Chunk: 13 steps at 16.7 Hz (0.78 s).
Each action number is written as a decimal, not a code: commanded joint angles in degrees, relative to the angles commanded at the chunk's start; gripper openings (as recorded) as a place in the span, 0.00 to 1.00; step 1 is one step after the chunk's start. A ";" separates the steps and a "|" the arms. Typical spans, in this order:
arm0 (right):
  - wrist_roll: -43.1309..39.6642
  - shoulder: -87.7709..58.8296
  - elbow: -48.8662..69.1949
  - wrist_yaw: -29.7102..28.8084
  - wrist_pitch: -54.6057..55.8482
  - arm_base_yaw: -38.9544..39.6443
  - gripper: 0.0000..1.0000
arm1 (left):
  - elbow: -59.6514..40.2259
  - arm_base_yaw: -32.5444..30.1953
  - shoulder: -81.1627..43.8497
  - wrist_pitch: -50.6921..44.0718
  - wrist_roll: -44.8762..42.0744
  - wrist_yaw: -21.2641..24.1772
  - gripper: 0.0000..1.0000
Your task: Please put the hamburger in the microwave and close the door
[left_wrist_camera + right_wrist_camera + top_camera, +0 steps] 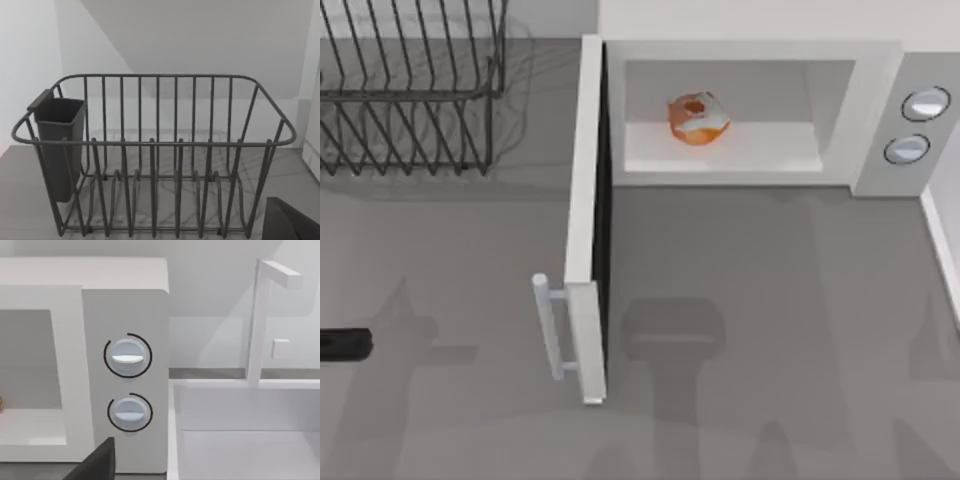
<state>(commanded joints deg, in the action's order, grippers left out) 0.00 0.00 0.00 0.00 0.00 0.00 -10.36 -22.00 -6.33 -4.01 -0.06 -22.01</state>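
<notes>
Resting inside the microwave (760,60) cavity: the hamburger (698,118); the door (585,200) stands open. Left wrist view adds a wire rack (155,150); right wrist view, two knobs (127,356). Grippers' state: cannot tell.

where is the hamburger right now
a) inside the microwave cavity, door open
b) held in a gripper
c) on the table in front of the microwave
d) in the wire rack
a: in the top view the hamburger sits on the floor of the cavity of the microwave, while the door stands swung wide open toward the table's front.
</notes>
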 joint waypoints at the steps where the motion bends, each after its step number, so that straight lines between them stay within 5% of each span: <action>1: 0.00 0.00 0.00 0.00 0.00 0.00 1.00 | -0.80 -2.07 0.40 -1.19 0.01 -2.07 0.00; 4: 0.00 0.00 0.00 0.00 0.00 0.00 1.00 | -2.23 -5.59 1.18 -3.44 0.02 -5.58 0.00; 9: 0.00 0.00 0.00 0.00 0.00 0.00 1.00 | -2.03 -5.24 1.14 -3.43 0.06 -5.27 0.00; 13: 0.00 0.00 0.00 0.00 0.00 0.00 1.00 | -0.74 0.98 5.56 -6.56 0.11 0.95 0.00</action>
<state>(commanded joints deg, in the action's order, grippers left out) 0.00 0.00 0.00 0.00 0.00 0.00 -11.10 -21.02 -0.77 -10.57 0.04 -21.05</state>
